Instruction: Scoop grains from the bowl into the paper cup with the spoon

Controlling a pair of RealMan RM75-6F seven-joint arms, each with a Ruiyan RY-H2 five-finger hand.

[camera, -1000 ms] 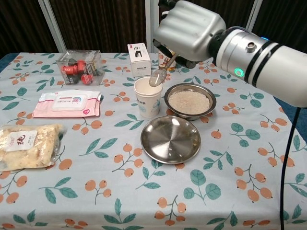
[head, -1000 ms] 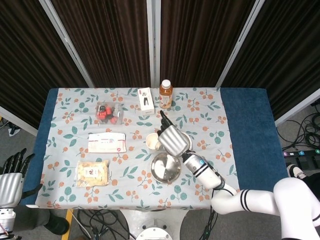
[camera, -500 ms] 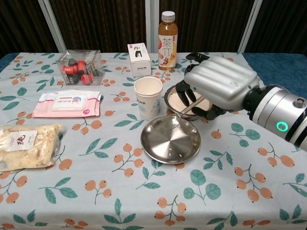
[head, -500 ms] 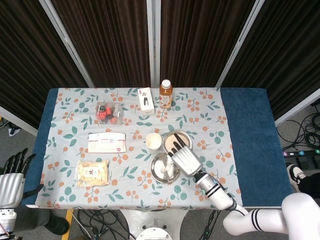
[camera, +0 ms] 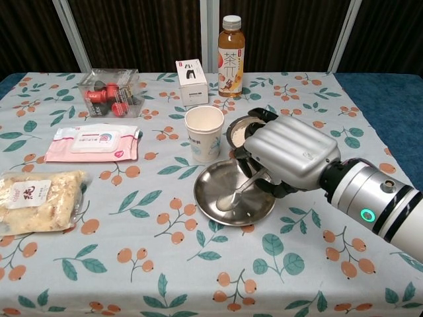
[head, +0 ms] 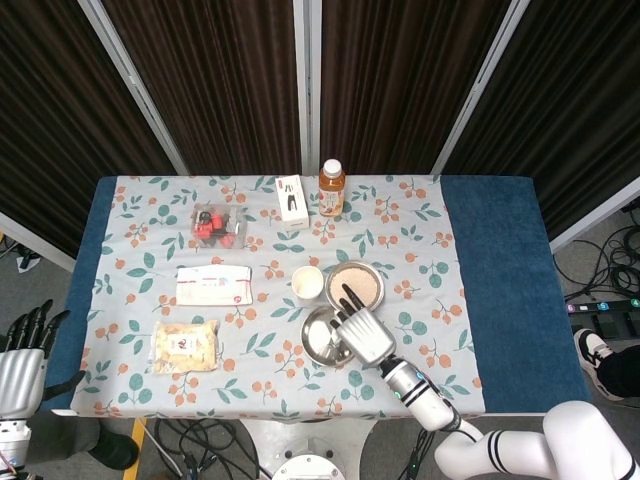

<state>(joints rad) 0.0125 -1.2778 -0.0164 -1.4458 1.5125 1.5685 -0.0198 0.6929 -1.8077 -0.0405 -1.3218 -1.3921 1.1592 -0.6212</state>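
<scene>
My right hand (camera: pixel 287 157) (head: pixel 362 332) holds a metal spoon (camera: pixel 236 193), whose bowl rests low on the empty steel plate (camera: pixel 225 198) (head: pixel 322 338). Behind the hand, the steel bowl of pale grains (camera: pixel 239 132) (head: pixel 355 283) is partly hidden in the chest view. Left of that bowl stands the white paper cup (camera: pixel 204 133) (head: pixel 307 282), upright, apart from the hand. At the table's near left corner my left hand (head: pixel 22 360) hangs off the edge, fingers spread, holding nothing.
A tea bottle (camera: pixel 230 57) and a small white box (camera: pixel 192 82) stand at the back. A clear box of red items (camera: pixel 109 92), a pink wipes pack (camera: pixel 92 143) and a bag of snacks (camera: pixel 36 201) lie on the left.
My right hand moved from above the paper cup down and toward me, past the grain bowl, carrying the spoon onto the steel plate. The left hand stayed put.
</scene>
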